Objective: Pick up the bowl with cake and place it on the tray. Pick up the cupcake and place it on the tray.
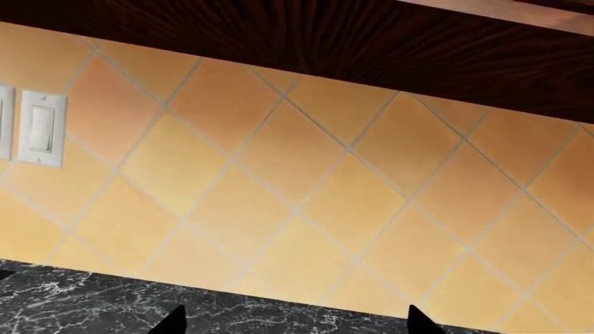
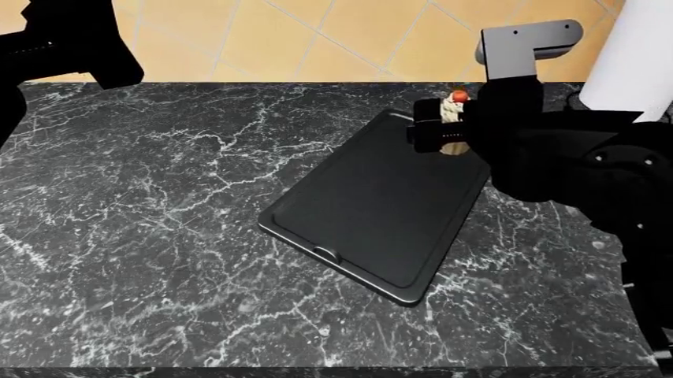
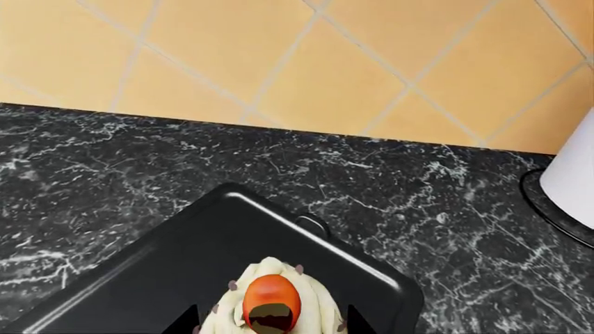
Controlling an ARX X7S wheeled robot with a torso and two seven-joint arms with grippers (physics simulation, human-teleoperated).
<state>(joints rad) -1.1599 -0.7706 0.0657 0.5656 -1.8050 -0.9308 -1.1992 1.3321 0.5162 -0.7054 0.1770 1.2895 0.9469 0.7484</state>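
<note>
One black marbled counter (image 2: 158, 236) runs back to an orange diagonal-tiled wall (image 1: 307, 188) with a white switch (image 1: 41, 129). Right tool (image 2: 447, 135) grips the cupcake (image 3: 272, 303) over the tray (image 2: 368, 213)'s far end. Left tool (image 1: 295, 321): spread, empty.

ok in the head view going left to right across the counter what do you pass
left arm → bare marble counter → tray → cupcake in the right gripper → white cylinder

We see the cupcake (image 3: 272, 306) partly hidden by the right gripper; the right arm covers the tray's (image 2: 368, 213) far corner.
</note>
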